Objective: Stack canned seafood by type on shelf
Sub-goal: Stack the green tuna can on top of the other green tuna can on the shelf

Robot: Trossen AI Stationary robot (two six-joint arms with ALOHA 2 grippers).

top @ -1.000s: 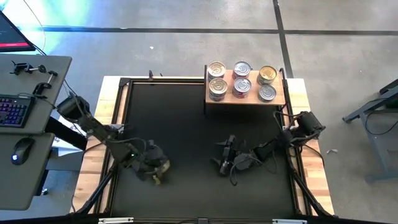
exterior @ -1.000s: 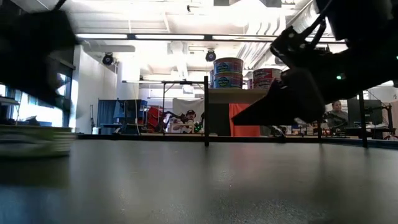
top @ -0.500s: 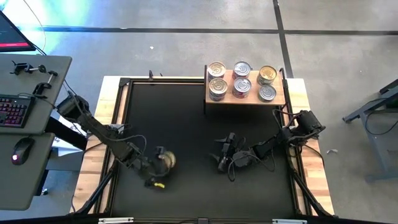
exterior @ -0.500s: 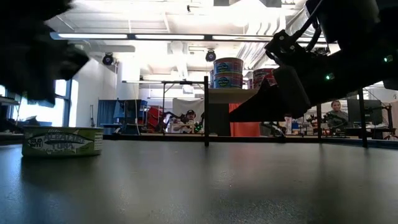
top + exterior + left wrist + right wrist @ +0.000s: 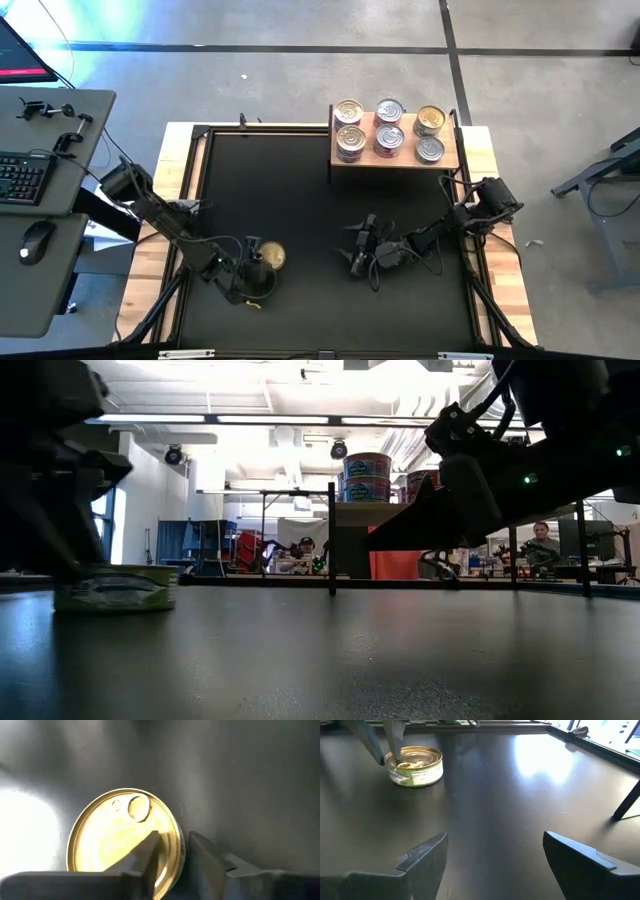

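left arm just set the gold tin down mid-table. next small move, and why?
Probably lift the left gripper clear: its fingers straddle the rim of the gold-topped tin, which rests on the table. The open right gripper faces it and could then carry it to the shelf.

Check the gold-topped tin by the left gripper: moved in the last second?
Yes. In the high view the gold-topped tin now sits exposed on the table, slightly nearer the shelf than before. The left gripper straddles its rim, loosened.
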